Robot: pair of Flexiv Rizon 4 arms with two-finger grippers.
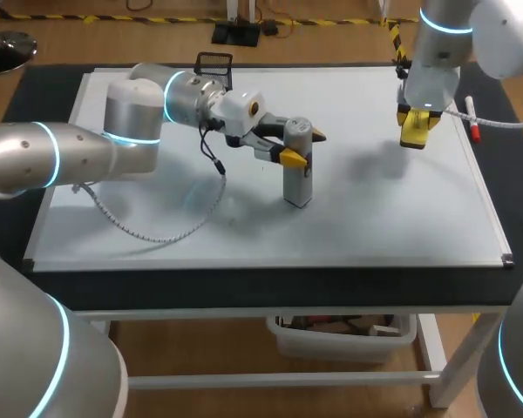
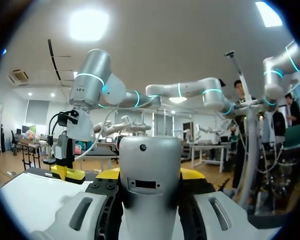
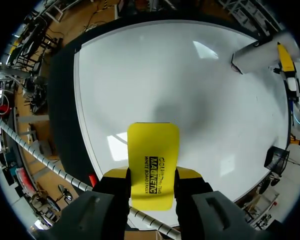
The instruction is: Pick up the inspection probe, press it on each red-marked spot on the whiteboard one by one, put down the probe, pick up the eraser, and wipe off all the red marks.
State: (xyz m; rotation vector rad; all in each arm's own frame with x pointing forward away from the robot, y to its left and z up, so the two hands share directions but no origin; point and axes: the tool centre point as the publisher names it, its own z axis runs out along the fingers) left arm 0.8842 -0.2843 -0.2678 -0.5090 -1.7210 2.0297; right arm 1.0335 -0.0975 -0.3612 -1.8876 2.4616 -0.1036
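A grey inspection probe (image 1: 297, 178) is held upright with its base above the whiteboard (image 1: 383, 218), near the middle. My left gripper (image 1: 303, 146) is shut on its upper part, and in the left wrist view the probe (image 2: 150, 175) sits between the yellow tips. My right gripper (image 1: 416, 122) hangs above the board's far right, shut on a yellow eraser (image 1: 416, 132). Its own view has the eraser (image 3: 152, 165) pointing down over the white surface (image 3: 155, 65), with the probe (image 3: 252, 57) farther off. I see no red marks on the board.
A red-capped marker (image 1: 473, 122) lies by the board's right edge. A black wire basket (image 1: 213, 64) stands at the far edge behind my left arm. A white cable (image 1: 157, 233) trails across the left part of the board.
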